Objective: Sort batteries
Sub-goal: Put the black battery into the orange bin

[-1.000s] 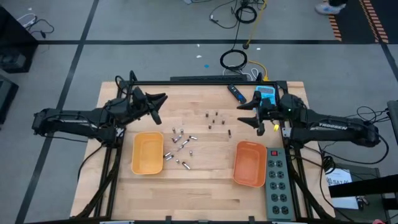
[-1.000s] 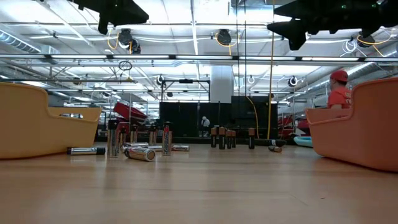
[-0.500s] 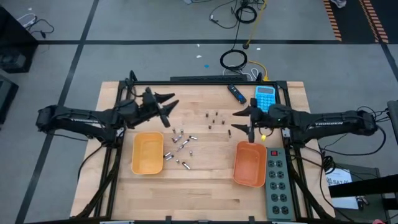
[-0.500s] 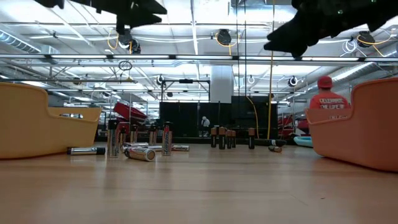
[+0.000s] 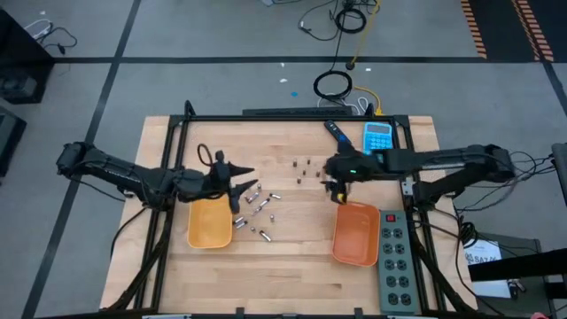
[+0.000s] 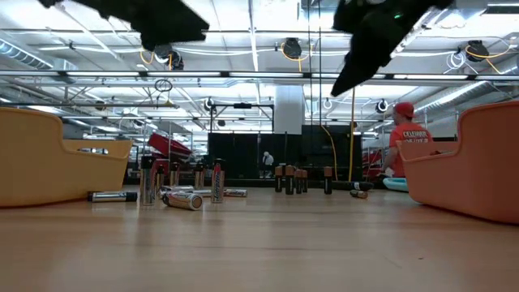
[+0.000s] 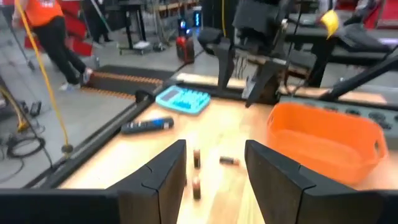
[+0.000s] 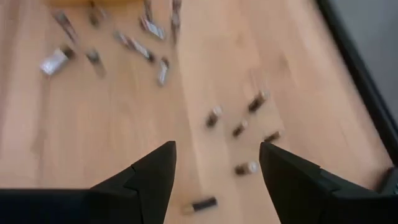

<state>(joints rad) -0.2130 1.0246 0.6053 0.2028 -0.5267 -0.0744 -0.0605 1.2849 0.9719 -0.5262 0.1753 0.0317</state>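
The batteries stand and lie in two groups on the wooden table: larger silvery ones right of the yellow tray, and smaller dark ones toward the far side. My left gripper hangs open in the air, just left of the silvery group. My right gripper is open too, above the table just right of the dark group and beyond the orange tray. Neither touches anything.
A blue calculator and a dark pen-like device lie near the far edge. A grey power strip sits right of the orange tray. Only a strip along the near edge of the table is bare wood. A person in red stands in the room behind.
My left gripper has moved toward the near edge and rightward, up to the silvery batteries. My right gripper has swung leftward and a little lower, toward the dark batteries. Both stay open, and no battery has moved.
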